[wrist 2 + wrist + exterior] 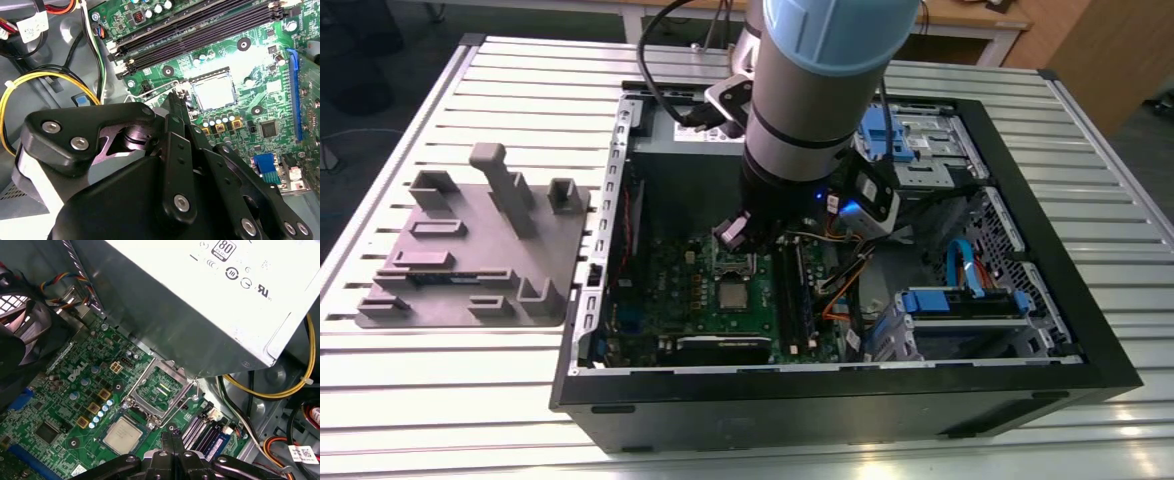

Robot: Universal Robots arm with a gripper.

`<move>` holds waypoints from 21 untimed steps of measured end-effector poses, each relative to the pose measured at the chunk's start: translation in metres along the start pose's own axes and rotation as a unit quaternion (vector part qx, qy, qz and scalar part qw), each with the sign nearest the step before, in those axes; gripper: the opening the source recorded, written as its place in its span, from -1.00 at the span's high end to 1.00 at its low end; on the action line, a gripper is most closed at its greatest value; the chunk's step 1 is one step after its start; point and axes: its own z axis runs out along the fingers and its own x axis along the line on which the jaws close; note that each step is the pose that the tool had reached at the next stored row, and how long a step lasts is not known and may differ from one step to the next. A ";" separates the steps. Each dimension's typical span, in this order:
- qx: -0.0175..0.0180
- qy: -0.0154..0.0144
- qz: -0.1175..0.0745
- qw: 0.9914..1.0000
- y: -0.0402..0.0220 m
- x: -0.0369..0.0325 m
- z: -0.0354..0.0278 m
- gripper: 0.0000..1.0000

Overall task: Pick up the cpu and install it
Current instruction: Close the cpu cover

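Hovering inside the open computer case [1014,370], the hand [172,440] hangs low over the green board [670,275], just beside the chip socket. The cpu [122,434] already lies flat in its seat on the board, a small silver square in the lower middle of the first wrist view; in the second wrist view it [214,92] sits right of centre in the upper half, and in the exterior view it [732,295] is a pale square below the arm. The hinged metal frame [159,389] of the socket stands open, tilted up beside the chip toward the big grey power box [210,300].

The two fingertips [167,439] seem pressed together with nothing between them, though I cannot be fully sure from these angles.

To do this step well, I judge the hand must stay straight above the socket and work gently, because the chip lies loose and the yellow cables [295,385] are near. A sideways push can shift the chip.
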 end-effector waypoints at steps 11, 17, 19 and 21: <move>-0.005 0.006 -0.047 0.999 -0.0002 0.0000 0.0022 0.79; -0.026 -0.010 -0.054 0.998 -0.0039 -0.0081 0.0052 0.79; -0.026 -0.010 -0.054 0.998 -0.0011 -0.0122 0.0090 0.79; -0.026 -0.009 -0.054 0.998 0.0036 -0.0168 0.0127 0.79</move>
